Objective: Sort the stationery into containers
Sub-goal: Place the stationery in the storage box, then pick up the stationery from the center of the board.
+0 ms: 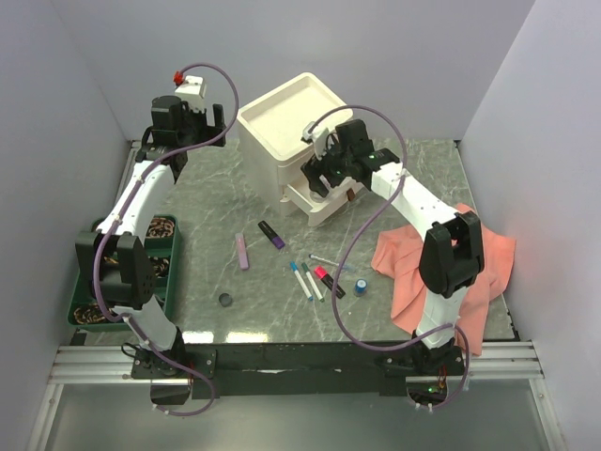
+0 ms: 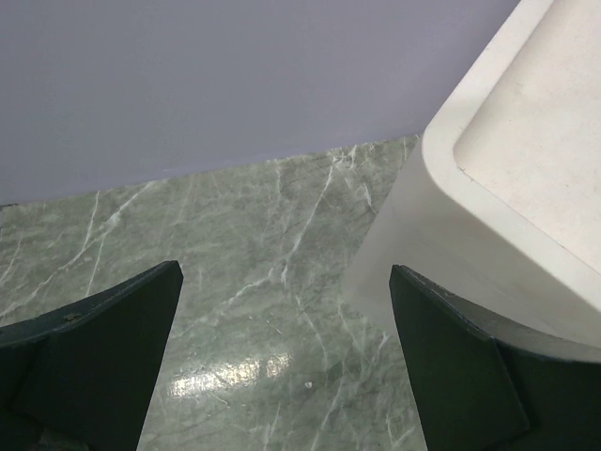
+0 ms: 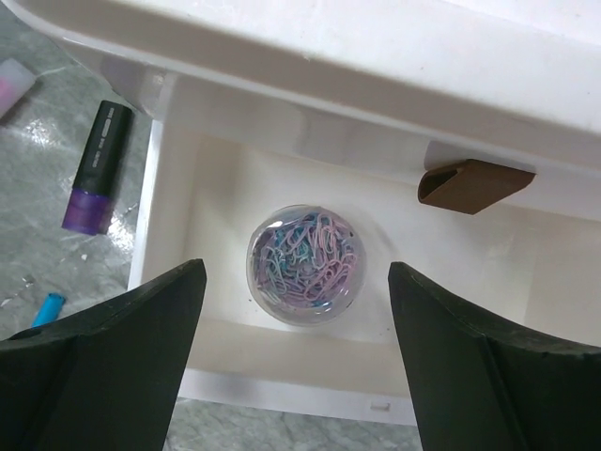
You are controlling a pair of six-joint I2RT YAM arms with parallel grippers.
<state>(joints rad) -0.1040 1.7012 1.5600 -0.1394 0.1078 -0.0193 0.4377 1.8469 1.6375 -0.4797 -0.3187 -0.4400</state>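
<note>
The cream-white drawer box [image 1: 282, 120] stands at the back centre with its lowest drawer [image 1: 317, 203] pulled out. My right gripper [image 1: 321, 178] hovers open over that drawer [image 3: 178, 235]; a clear round case of pastel paper clips [image 3: 305, 266] lies inside, below the open fingers, untouched. On the table lie a purple highlighter [image 1: 272, 235], a lilac highlighter [image 1: 243, 251], blue-capped pens [image 1: 301, 279], a red-and-black marker [image 1: 329, 281], a blue-capped vial [image 1: 361, 287] and a dark disc [image 1: 225, 301]. My left gripper [image 1: 211, 115] is open and empty, left of the box [image 2: 526, 160].
A salmon-pink cloth [image 1: 441, 272] lies under the right arm. A green basket [image 1: 84, 301] of dark rings sits at the left edge. A brown pull tab [image 3: 474, 183] marks the shut drawer above the open one. Grey walls enclose the back and sides.
</note>
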